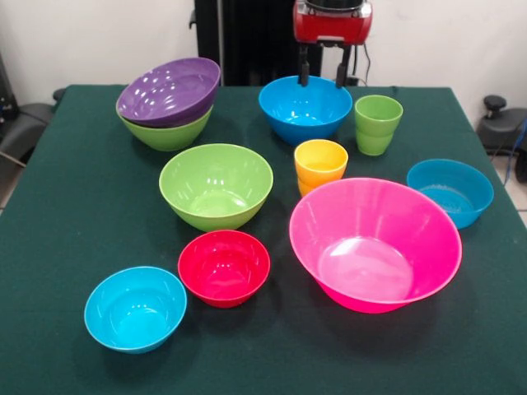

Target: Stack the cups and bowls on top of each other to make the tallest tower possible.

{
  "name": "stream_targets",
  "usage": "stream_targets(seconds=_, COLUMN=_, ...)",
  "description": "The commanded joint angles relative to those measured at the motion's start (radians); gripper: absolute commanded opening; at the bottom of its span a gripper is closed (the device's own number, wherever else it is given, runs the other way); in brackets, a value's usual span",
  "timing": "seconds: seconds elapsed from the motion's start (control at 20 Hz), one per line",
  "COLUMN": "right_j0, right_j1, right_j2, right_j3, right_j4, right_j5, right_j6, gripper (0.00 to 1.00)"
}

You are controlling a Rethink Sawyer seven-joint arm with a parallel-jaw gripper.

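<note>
The green-clothed table (74,206) carries 7 bowls (216,186) directly and 2 cups (378,123).

1 front camera looks from across the green cloth-covered desk (74,214) toward the robot, angled downward, fairly close, taking in nearly the whole desk top.

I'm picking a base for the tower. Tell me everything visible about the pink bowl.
The pink bowl is the largest on the table: glossy, slightly translucent plastic with wide flaring walls and a small flat bottom. It stands upright and empty on the green cloth, at the front right in the front view. Its far rim overlaps the yellow cup; whether they touch is unclear.
</note>
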Motion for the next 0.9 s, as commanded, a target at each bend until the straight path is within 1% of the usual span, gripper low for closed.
stream_targets(seconds=0.05, right_j0=0.033, right_j1=0.052, right_j2=0.005, right_j3=0.052, right_j4=0.036, right_j5=-0.061, right_j6=0.167, gripper=1.0)
stream_targets(seconds=0.25, right_j0=0.049, right_j1=0.031, right_j2=-0.004, right_j3=0.067, right_j4=0.047, right_j5=-0.056, right_j6=0.175, gripper=1.0)
stream_targets(seconds=0.4, right_j0=0.077, right_j1=0.007, right_j2=-0.013, right_j3=0.095, right_j4=0.067, right_j5=-0.06, right_j6=0.2, gripper=1.0)
stream_targets(seconds=0.6, right_j0=0.091, right_j1=0.016, right_j2=-0.023, right_j3=0.097, right_j4=0.08, right_j5=-0.079, right_j6=0.202, gripper=1.0)
stream_targets(seconds=0.9, right_j0=0.086, right_j1=0.039, right_j2=-0.023, right_j3=0.092, right_j4=0.09, right_j5=-0.098, right_j6=0.177, gripper=1.0)
